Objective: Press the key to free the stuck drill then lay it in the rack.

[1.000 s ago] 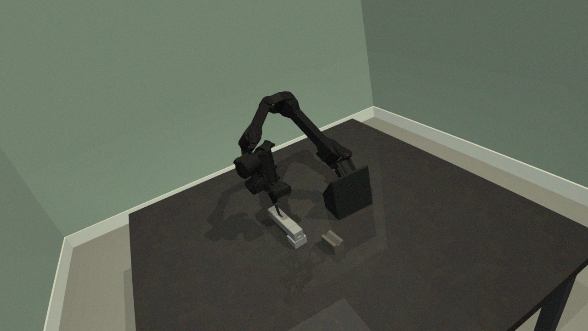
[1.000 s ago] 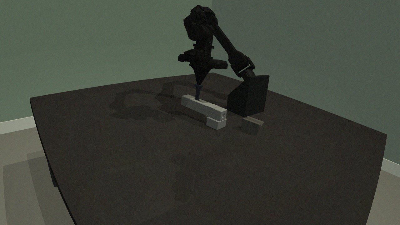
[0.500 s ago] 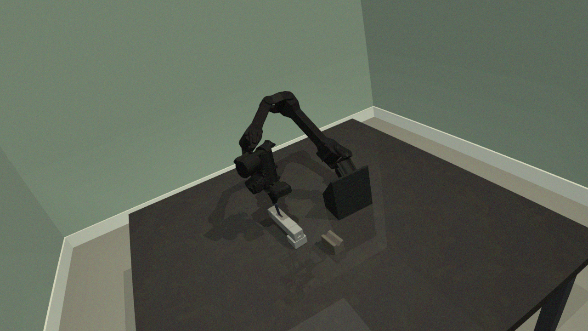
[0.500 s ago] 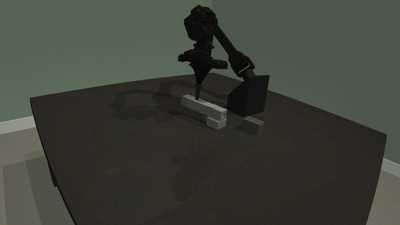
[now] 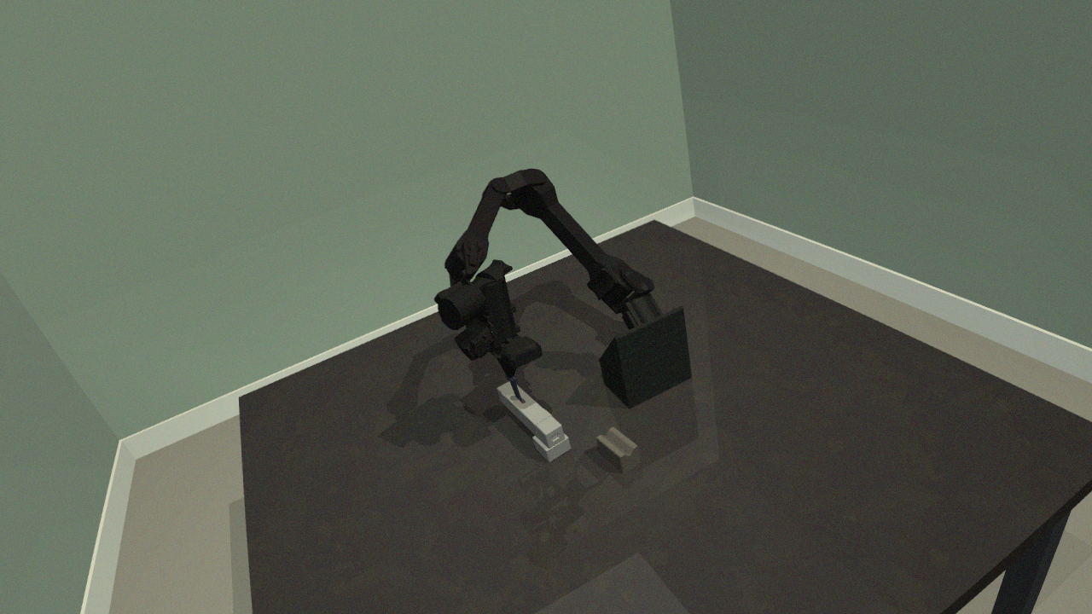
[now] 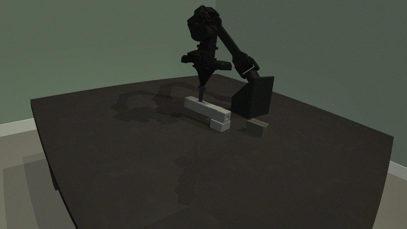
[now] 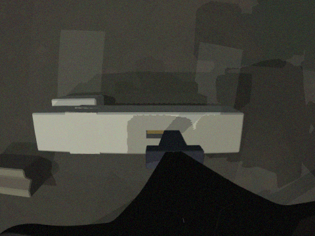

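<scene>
A dark table (image 5: pixel 366 518) (image 6: pixel 127 176) (image 7: pixel 147 39) stands above beige floor (image 5: pixel 175 518) (image 6: pixel 14 153), near green walls (image 5: pixel 305 114) (image 6: pixel 99 42) with pale baseboards (image 5: pixel 182 425) (image 6: pixel 17 127).

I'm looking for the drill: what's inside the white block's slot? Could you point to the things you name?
The blue key (image 5: pixel 515 389) (image 6: pixel 201 93) (image 7: pixel 172 139) enters the slot (image 5: pixel 524 401) (image 6: pixel 203 102) (image 7: pixel 152 136); an ochre strip (image 7: pixel 155 132), perhaps the drill, shows beside it. The key and white block (image 5: pixel 536 416) (image 6: pixel 209 108) (image 7: pixel 82 132) hide anything deeper.
</scene>
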Controlling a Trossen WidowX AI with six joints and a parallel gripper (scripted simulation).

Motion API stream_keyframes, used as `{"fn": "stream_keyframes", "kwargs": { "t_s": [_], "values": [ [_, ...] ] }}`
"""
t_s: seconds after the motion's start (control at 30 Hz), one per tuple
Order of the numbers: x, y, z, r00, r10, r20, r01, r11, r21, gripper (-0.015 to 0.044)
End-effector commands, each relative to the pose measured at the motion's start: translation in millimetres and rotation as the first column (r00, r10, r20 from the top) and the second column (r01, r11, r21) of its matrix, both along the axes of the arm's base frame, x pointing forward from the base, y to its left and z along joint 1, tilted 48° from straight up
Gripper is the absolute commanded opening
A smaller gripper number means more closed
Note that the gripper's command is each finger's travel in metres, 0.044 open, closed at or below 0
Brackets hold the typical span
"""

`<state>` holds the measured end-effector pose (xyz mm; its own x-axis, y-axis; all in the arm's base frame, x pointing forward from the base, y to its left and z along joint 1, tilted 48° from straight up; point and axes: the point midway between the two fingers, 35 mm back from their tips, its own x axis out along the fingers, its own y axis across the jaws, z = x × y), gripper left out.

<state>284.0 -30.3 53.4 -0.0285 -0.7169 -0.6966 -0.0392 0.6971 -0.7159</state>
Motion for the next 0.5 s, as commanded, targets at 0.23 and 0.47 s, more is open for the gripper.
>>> {"fn": "stream_keyframes", "kwargs": {
  "t_s": [0.23,0.47],
  "values": [
    [-6.8,-23.2,-11.5,0.998,-0.054,-0.035,0.053,0.998,-0.026,0.0],
    [-6.6,-24.0,-11.8,0.998,-0.054,-0.035,0.053,0.998,-0.026,0.0]
  ]
}}
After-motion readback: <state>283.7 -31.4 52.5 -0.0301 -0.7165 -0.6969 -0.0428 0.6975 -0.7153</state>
